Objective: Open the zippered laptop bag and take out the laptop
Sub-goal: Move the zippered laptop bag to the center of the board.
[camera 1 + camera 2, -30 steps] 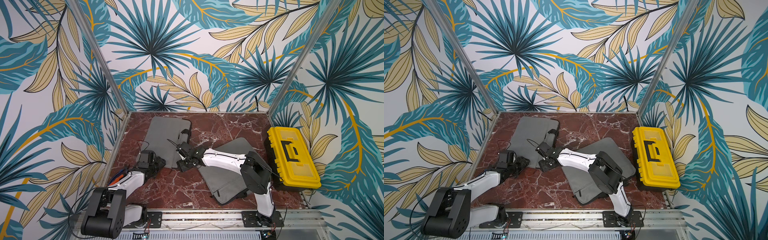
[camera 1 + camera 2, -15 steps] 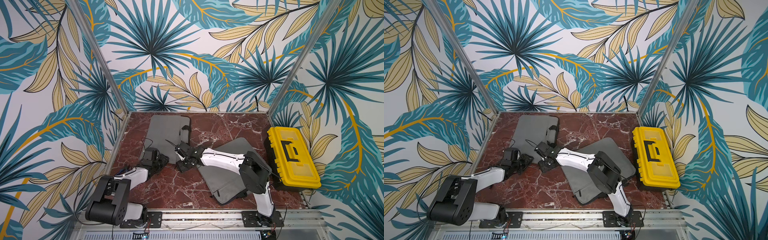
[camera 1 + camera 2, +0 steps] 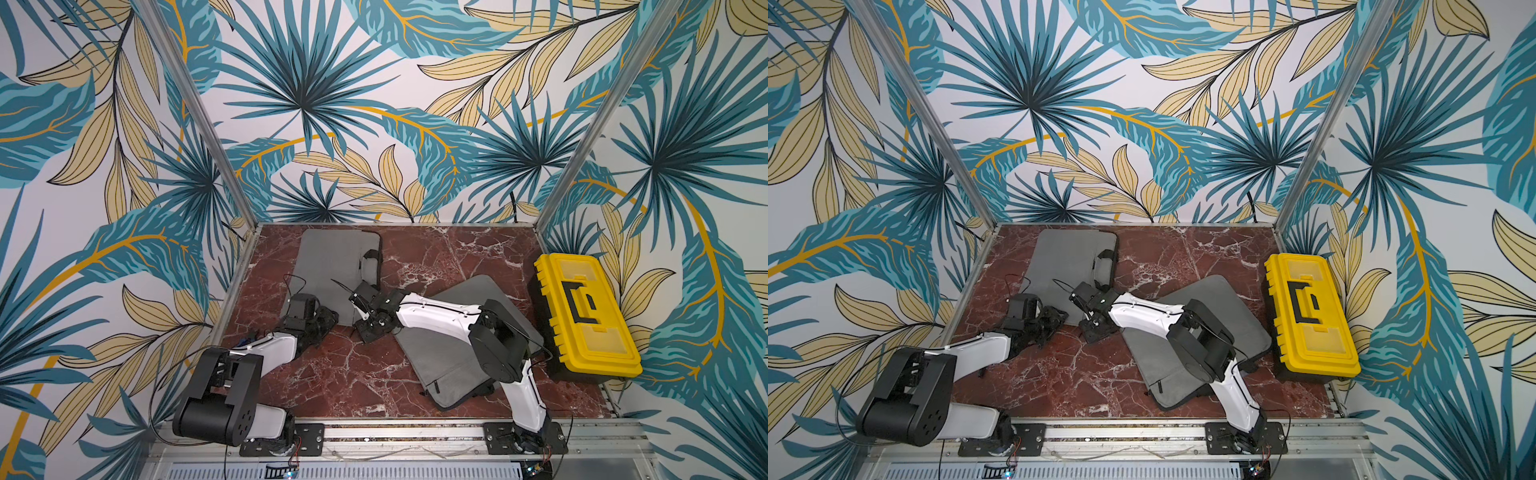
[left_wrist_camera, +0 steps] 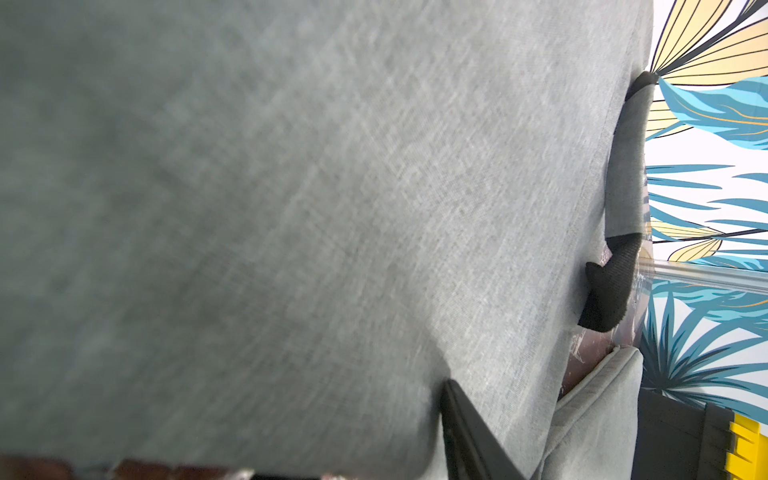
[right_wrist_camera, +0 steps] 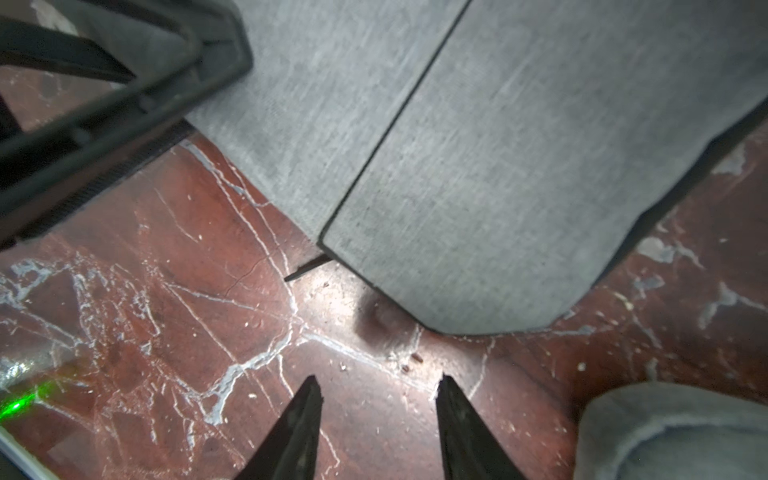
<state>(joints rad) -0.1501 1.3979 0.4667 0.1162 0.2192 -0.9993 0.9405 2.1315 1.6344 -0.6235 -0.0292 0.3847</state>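
Two grey bags lie on the red marble bench [image 3: 345, 374]. At about 9 o'clock the left hand [image 3: 326, 322] reaches onto the 6 o'clock edge of the grey laptop bag [image 3: 332, 266]. That bag lies flat toward 11 o'clock, with its handle [image 3: 370, 266] on its 3 o'clock side. In the left wrist view grey cloth fills nearly everything and only one finger [image 4: 461, 424] shows, so I cannot tell whether the hand is clenched on the fabric. The right hand [image 3: 368, 330] points down just beside the bag's 5 o'clock corner. Its fingertips [image 5: 311, 386] are spread over bare marble, released. The second grey bag [image 3: 449, 357] lies at 4 o'clock under the right arm. A yellow toolbox [image 3: 586, 316] stands at 3 o'clock.
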